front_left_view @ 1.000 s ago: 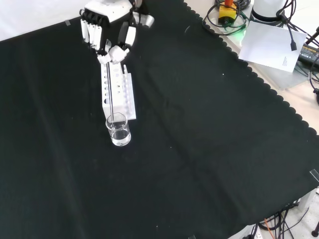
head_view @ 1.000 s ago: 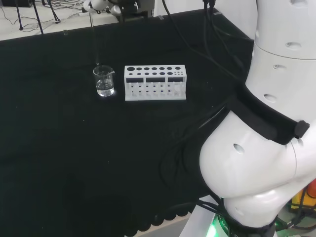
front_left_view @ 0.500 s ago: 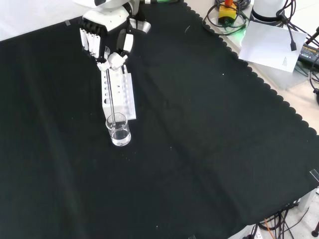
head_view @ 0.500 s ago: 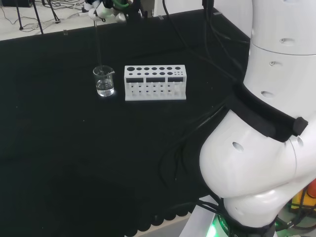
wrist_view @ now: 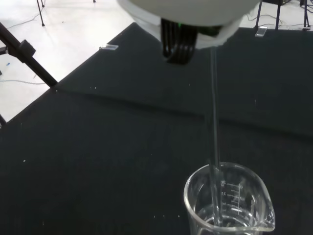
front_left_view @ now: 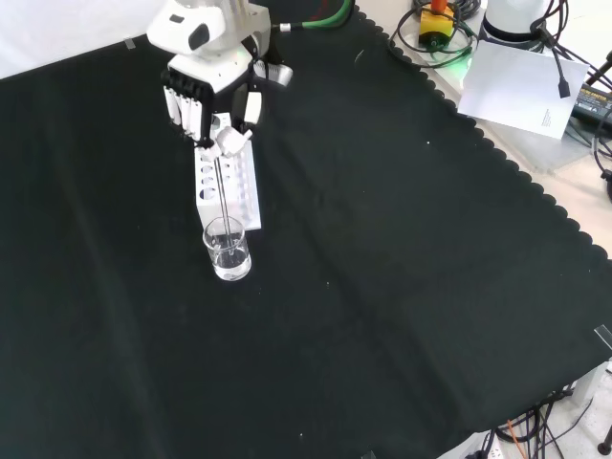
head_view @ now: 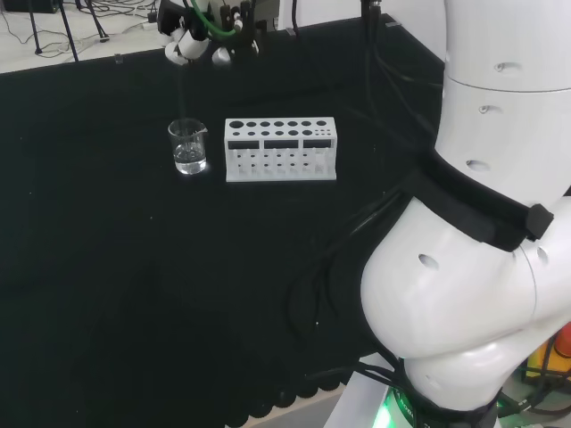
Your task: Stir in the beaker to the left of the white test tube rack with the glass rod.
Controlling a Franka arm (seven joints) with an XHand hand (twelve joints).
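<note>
Left of rack (head_view: 280, 149): beaker (head_view: 188, 146), liquid inside.
Hand (front_left_view: 212, 91): pinched on rod (front_left_view: 223, 196).
Done: rod tip lowered into beaker.
Left: stirring.

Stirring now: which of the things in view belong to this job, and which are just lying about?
In the job: hand, glass rod, beaker holding clear liquid, white test tube rack as the landmark.
Just lying about: white paper sheet, cables off the cloth.

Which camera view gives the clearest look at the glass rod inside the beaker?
The wrist view: the glass rod runs down into the beaker, close and large. In the front view it is a thin line; in the head view, a faint streak.
</note>
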